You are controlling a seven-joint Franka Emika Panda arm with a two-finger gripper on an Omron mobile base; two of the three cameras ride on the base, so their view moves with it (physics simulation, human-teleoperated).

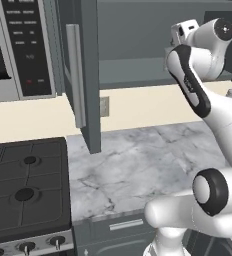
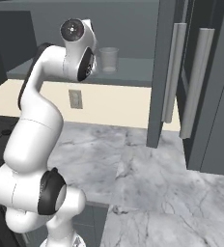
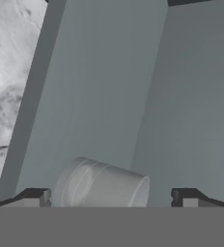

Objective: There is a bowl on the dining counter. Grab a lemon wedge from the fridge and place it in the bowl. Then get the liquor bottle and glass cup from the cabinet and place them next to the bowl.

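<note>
We see the open cabinet (image 2: 133,67), and the glass cup (image 3: 102,183) stands on its shelf between the spread fingertips of our gripper (image 3: 111,198). We should advance straight, keep the cup centred, then close gently around it.

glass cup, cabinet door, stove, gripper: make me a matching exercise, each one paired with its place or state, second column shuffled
Things:
1. glass cup
2. cabinet door
3. stove
4. gripper

Place or state:
A. swung open over the marble worktop
B. jaws wide apart, nothing held
C. standing on the cabinet shelf
D. left of the marble worktop, burners dark

Pairs: 1-C, 2-A, 3-D, 4-B
</note>
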